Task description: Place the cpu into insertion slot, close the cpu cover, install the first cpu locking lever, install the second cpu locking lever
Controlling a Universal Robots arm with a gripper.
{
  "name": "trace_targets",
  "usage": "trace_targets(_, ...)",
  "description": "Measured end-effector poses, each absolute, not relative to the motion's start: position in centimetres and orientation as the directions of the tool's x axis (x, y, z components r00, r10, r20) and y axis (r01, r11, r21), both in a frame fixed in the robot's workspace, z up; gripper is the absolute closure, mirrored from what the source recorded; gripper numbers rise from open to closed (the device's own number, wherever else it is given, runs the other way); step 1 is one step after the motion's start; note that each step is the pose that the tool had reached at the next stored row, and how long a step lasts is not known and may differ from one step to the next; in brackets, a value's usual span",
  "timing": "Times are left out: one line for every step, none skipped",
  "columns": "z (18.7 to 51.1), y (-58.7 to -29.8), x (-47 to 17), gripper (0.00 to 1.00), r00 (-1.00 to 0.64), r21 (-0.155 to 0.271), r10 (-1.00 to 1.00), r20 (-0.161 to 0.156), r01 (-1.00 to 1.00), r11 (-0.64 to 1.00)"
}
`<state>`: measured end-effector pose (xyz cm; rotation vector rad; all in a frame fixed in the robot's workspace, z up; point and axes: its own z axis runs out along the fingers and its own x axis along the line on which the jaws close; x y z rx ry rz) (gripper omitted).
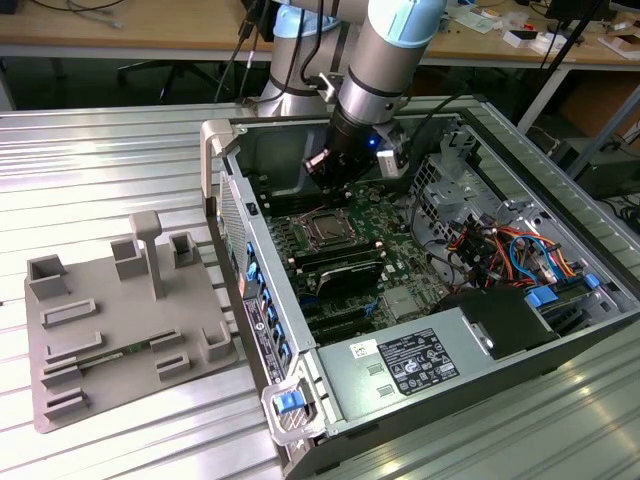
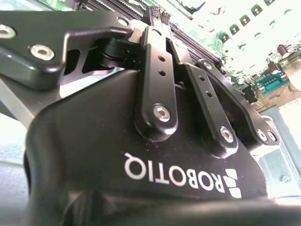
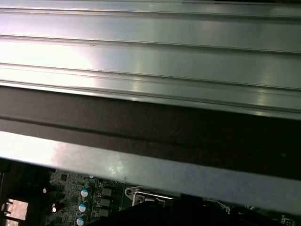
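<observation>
Tool (image 1: 328,182), black, above square insertion slot (image 1: 325,229)

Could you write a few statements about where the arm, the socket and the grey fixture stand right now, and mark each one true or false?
1. The end effector hangs inside the open computer case, above the insertion slot. True.
2. The grey fixture sits inside the case. False: it lies on the metal table, on the exterior view's left of the case.
3. The insertion slot is on the green circuit board. True.
4. The case's side panel is closed. False: the case lies open, with its inside showing.
</observation>
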<state>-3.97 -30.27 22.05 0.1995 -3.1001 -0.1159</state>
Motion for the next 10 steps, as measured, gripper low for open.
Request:
trace_targets(21.94, -30.27, -3.95, 0.89, -0.991, 0.076, -0.131, 0.028, -0.129, 0.989)
trace_targets(21.84, -30.27, -3.96, 0.89, -0.99, 0.077, -0.14, 0.028, -0.138, 0.987)
trace_targets(21.79, -30.27, -3.96, 0.89, -0.989, 0.077, -0.142, 0.028, -0.14, 0.987)
trace_targets(21.73, -30.27, -3.96, 0.89, -0.989, 0.077, -0.143, 0.028, -0.14, 0.987)
trace_targets(21.63, -30.27, -3.95, 0.89, -0.989, 0.078, -0.143, 0.028, -0.14, 0.987)
trace_targets(21.52, -30.27, -3.95, 0.89, -0.989, 0.08, -0.143, 0.028, -0.14, 0.987)
trace_targets(21.41, -30.27, -3.95, 0.89, -0.989, 0.081, -0.143, 0.028, -0.14, 0.987)
trace_targets(21.35, -30.27, -3.95, 0.89, -0.989, 0.082, -0.143, 0.027, -0.14, 0.987)
trace_targets(21.28, -30.27, -3.95, 0.89, -0.989, 0.083, -0.143, 0.027, -0.14, 0.987)
trace_targets(21.18, -30.27, -3.94, 0.89, -0.989, 0.083, -0.143, 0.027, -0.14, 0.987)
